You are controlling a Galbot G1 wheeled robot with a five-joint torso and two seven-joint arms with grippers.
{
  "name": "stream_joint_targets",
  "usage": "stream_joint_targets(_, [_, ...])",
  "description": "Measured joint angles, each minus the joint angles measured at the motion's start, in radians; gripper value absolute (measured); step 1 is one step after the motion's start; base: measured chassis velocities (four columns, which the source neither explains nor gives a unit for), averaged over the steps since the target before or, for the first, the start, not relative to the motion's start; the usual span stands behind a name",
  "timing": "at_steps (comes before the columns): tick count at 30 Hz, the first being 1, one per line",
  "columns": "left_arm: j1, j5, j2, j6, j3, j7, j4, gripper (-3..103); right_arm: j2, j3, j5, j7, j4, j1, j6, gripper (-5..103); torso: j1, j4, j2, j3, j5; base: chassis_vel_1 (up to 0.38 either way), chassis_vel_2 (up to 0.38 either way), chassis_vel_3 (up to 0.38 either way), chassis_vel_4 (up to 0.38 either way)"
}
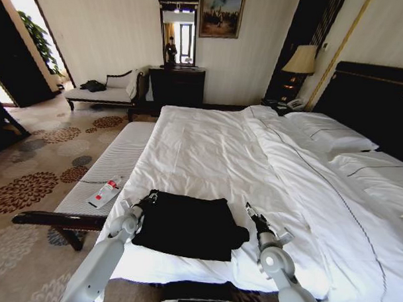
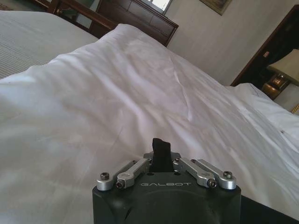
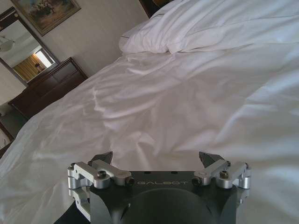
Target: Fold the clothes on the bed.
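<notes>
Left gripper (image 1: pixel 149 199), fingers pressed together, pinches the black T-shirt (image 1: pixel 186 225) at lower centre of the bed (image 1: pixel 208 144); right gripper (image 1: pixel 250 210) hangs spread and empty beside it. Lower left: bottle (image 1: pixel 104 192) on striped bench (image 1: pixel 115 164).

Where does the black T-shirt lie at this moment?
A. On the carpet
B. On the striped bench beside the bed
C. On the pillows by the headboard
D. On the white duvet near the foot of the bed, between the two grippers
D: the black T-shirt lies on the white duvet at the bed's near end, with the left gripper and right gripper at either side.
</notes>
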Motion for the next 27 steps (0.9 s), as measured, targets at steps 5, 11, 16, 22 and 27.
stream_joint_targets(5, [0.021,-0.024,0.01,-0.002,-0.052,-0.003,-0.01,1,-0.021,-0.026,0.03,-0.038,-0.071,0.08,-0.015,100,0.0,0.0001,0.0,0.0,0.0,0.0,0.0,0.0,0.0])
stream_joint_targets(11, [0.042,-0.035,0.025,-0.01,-0.079,-0.001,-0.013,1,-0.036,-0.069,0.053,-0.106,-0.155,0.178,-0.024,100,0.0,0.0005,0.0,0.0,0.0001,0.0,0.0,0.0,0.0])
stream_joint_targets(16, [0.049,-0.036,0.022,-0.016,-0.087,0.001,-0.016,1,-0.039,-0.121,0.077,-0.156,-0.215,0.245,-0.052,100,0.0,0.0004,0.0,0.0,0.0,0.0,0.0,0.0,0.0])
stream_joint_targets(22, [0.057,-0.026,0.017,-0.02,-0.089,0.0,-0.022,1,-0.031,-0.172,0.138,-0.195,-0.219,0.272,-0.111,100,0.0,0.0004,0.0,0.0,0.0,0.0,0.0,0.0,0.0])
stream_joint_targets(27, [0.057,-0.024,0.019,-0.022,-0.089,0.001,-0.021,1,-0.029,-0.199,0.152,-0.231,-0.228,0.274,-0.145,100,0.0,0.0001,0.0,0.0,-0.0001,0.0,0.0,0.0,0.0])
